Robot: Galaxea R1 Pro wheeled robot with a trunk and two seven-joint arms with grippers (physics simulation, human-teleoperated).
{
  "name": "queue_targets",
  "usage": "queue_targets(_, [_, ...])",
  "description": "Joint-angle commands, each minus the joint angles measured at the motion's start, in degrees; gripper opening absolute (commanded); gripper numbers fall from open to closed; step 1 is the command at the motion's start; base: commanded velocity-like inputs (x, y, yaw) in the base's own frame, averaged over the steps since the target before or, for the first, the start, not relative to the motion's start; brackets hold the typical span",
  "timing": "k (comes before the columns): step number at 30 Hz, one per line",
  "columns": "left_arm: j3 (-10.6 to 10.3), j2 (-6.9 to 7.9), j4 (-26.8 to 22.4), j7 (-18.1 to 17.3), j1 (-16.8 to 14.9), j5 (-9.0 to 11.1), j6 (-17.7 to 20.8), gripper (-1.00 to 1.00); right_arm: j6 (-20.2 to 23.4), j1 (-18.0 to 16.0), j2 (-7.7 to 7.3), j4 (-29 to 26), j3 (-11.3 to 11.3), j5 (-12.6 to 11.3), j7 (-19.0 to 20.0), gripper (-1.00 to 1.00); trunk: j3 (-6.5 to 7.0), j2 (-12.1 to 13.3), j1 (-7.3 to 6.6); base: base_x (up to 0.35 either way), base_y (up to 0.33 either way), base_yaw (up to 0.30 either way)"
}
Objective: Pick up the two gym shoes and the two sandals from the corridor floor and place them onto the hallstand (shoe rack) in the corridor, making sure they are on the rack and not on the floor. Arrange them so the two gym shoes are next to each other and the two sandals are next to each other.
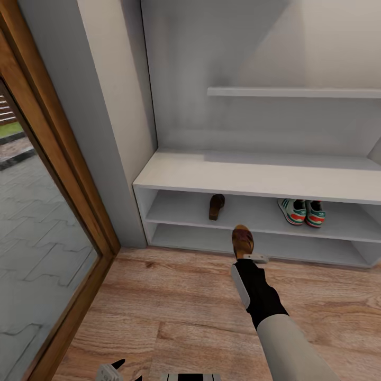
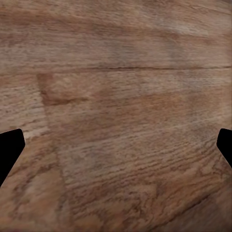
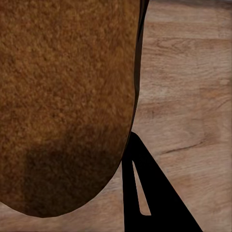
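Now the second sandal (image 1: 243,241) hangs in the right gripper (image 1: 248,255), toe pointing at the rack (image 1: 254,180), just in front of its lower shelves and above the floor (image 1: 174,307). In the right wrist view the sandal's brown footbed (image 3: 63,106) sits close against the camera with one dark finger (image 3: 145,188) pressed along its edge, so the fingers look clenched on it, near the heel end.

Its partner, the first sandal (image 1: 216,206), already lies on the rack's middle shelf, toward the left of centre. The two gym shoes (image 1: 301,211) sit side by side on that same shelf, well to the right of the first sandal, touching or nearly so. So three of the four are up, and what is left, by my reading, is to slide the held sandal onto the middle shelf beside the first.

The risks from here: the shelf opening is low, and the sandal is held at about the height of the shelf's front edge, so a flat push could catch the toe on that edge and twist the sandal out of the grip onto the floor. Letting go too near the shelf lip could let it tip off. Reaching too deep could nudge the first sandal away from the pairing.

The left gripper (image 2: 116,145) points at bare floor by the rack's near side, its fingertips (image 2: 9,150) wide apart and holding nothing.
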Motion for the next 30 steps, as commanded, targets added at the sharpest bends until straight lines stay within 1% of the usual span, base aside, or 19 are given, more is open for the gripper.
queue_targets(1, [0.2, -0.02, 0.1, -0.4, 0.0, 0.2, 0.0, 1.00, 0.1, 0.0, 0.01, 0.0, 0.0, -0.6, -0.5, -1.00, -0.05, 0.0, -0.01, 0.000, 0.000, 0.000])
queue_targets(5, [0.2, -0.15, 0.1, -0.4, 0.0, 0.1, 0.0, 1.00, 0.1, 0.0, 0.01, 0.1, 0.0, -0.6, -0.5, -1.00, -0.05, 0.0, -0.01, 0.076, 0.000, 0.000])
queue_targets(13, [0.2, -0.16, 0.1, -0.3, 0.0, 0.1, 0.0, 1.00, 0.1, 0.0, 0.01, 0.2, 0.0, -0.6, -0.5, -1.00, -0.05, 0.0, -0.01, 0.218, 0.000, 0.000])
queue_targets(22, [0.2, -0.21, 0.2, -0.3, 0.0, -0.1, 0.0, 1.00, 0.0, 0.0, 0.01, 0.2, 0.2, -0.6, -0.5, -1.00, -0.05, 0.0, -0.01, 0.060, 0.000, 0.000])
queue_targets(30, [0.2, -0.24, 0.2, -0.4, 0.0, -0.2, 0.0, 1.00, 0.0, 0.0, 0.01, 0.2, 0.2, -0.6, -0.5, -1.00, -0.05, 0.0, -0.01, 0.285, 0.000, 0.000])
